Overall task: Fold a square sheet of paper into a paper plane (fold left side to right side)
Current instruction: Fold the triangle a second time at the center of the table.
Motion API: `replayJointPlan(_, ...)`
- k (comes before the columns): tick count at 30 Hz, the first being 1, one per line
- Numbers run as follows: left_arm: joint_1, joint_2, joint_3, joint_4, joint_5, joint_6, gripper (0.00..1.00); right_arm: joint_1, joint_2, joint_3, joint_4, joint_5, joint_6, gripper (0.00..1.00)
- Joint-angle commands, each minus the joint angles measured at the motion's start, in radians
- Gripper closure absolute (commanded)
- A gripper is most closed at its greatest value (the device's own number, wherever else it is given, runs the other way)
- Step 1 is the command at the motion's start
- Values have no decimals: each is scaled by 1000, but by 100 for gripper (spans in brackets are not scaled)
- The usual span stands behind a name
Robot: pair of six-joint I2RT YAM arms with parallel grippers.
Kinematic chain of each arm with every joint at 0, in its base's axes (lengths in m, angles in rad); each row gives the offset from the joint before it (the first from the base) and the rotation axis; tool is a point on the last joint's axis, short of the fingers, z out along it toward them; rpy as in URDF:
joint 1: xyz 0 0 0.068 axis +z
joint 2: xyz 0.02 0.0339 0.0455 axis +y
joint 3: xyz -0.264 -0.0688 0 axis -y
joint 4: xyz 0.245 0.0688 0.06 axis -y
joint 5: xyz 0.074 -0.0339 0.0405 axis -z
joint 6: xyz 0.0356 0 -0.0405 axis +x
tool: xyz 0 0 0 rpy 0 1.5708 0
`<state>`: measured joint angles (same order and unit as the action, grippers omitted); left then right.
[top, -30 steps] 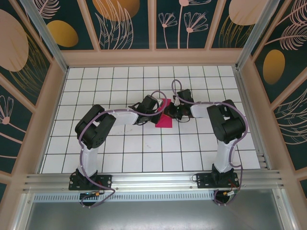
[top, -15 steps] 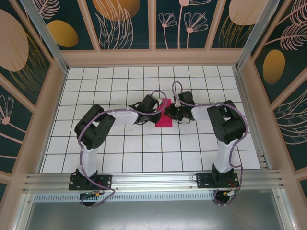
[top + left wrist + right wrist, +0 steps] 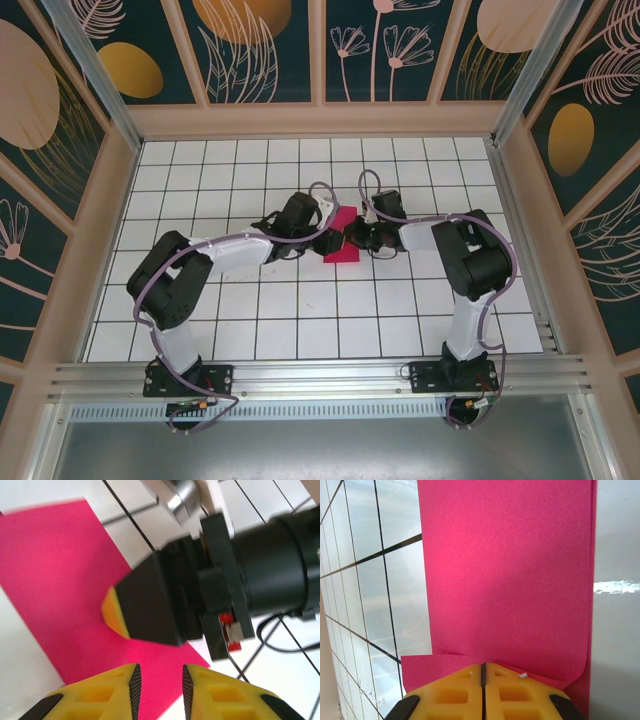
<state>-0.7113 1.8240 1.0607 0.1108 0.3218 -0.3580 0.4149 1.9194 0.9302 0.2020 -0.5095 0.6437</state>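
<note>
Far left: left arm, reaching from the near edge of the white tiled surface toward its middle. At its end, left fingers: yellow, parted by a narrow gap, gripping nothing. Hang above one edge of the pink sheet, with pink showing through the gap. Clear of the paper, not touching it.

Middle: magenta-pink sheet of paper, lying flat near the centre of the surface, between the two sets of fingers. Looks folded over on itself. In the right wrist view, a top layer over a lower one, with a strip of the lower layer peeking out at the bottom left and a thin line of it along the right side. Curls up slightly at the bottom right corner, next to the fingertips. Plain, unmarked.

Right of the sheet: right fingers, pressed together along a thin dark seam, closed. Sit at the sheet's edge, tips against or just over the paper. Pinching any of it or not: cannot tell. Seen from the left wrist as a black wedge with a yellow tip over the pink.

Far right: right arm, bent in from the near edge toward the middle.
</note>
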Motion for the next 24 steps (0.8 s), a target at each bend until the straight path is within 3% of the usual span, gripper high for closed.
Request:
replayJointPlan(1,6,45,-11,65,135,-38,69,-10,31,-42,-121,58,-21,90)
replayJointPlan(6,6,94,-4,77,194,-41,69,-10,31,-39,-130,63,-24,90)
replayJointPlan(13,6,127,-14,59,121,-32,71,-9,32,-35,-140,63,-29,90)
replayJointPlan(24,6,132,-74,84,100,-44,73,-10,31,-30,-150,66,-37,90)
